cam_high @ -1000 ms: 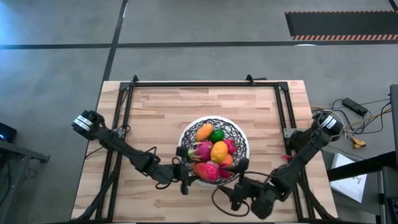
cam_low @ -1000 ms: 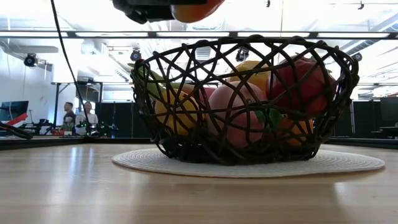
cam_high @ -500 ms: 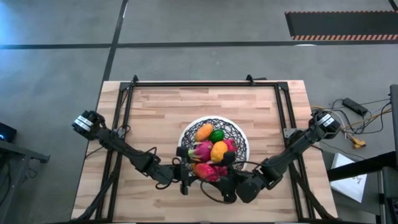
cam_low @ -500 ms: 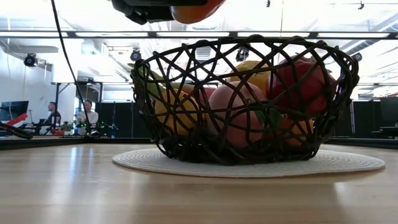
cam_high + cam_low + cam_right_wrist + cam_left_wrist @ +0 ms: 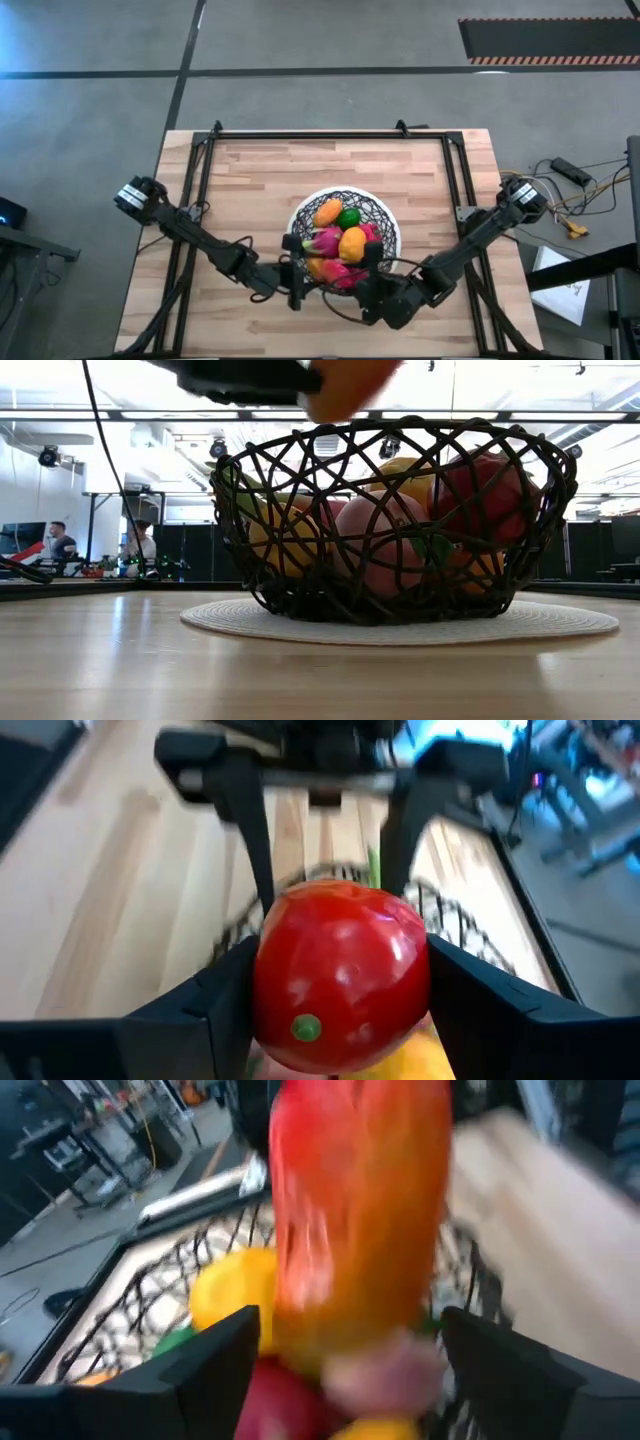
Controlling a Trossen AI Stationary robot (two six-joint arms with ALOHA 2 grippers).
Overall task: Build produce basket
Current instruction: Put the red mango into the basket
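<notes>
Over the basket, an orange-red fruit was being released from the widened left gripper. The same fruit was now pinched by the right gripper; completion seemed close.

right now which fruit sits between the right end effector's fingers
The long orange-red fruit with a small green spot, like a mango. It fills the gap in the right end effector, while the others lie elsewhere.
</notes>
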